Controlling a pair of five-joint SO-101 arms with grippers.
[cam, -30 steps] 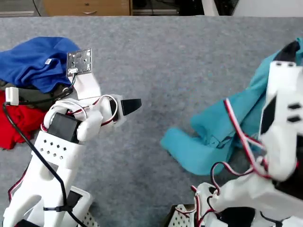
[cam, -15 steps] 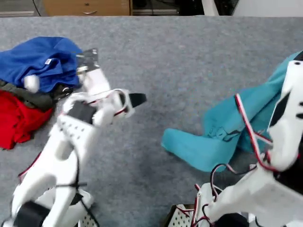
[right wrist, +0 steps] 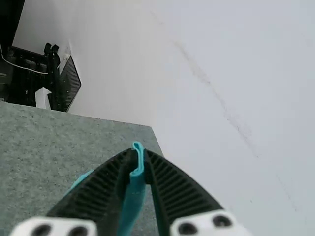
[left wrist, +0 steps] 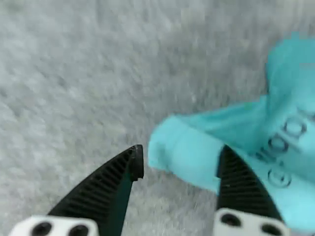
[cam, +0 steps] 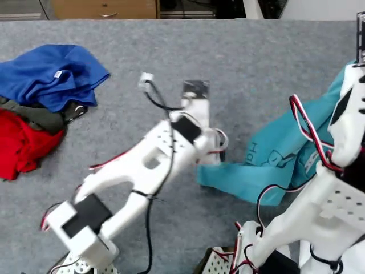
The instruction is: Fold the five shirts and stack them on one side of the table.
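Note:
A teal shirt (cam: 268, 165) hangs from the table's right side down to the grey table (cam: 239, 63), its low end trailing toward the middle. My right gripper (right wrist: 139, 162) is shut on a fold of the teal shirt (right wrist: 137, 172), held high above the table's right edge. My left gripper (left wrist: 179, 157) is open just over the shirt's loose end (left wrist: 197, 157), one finger on either side of it. In the high view the left arm (cam: 165, 154) stretches to the table's middle. A blue shirt (cam: 51, 71), a dark olive one (cam: 40, 117) and a red one (cam: 20, 142) lie heaped at the left.
The right arm's white body and red-white cables (cam: 331, 188) stand over the right front corner. A wooden cabinet (cam: 102, 8) sits beyond the table's far edge. Bare grey felt runs across the back and the middle front.
The left arm has swung from beside the left pile rightward to the teal shirt's loose end. The right arm has moved the shirt a little further right.

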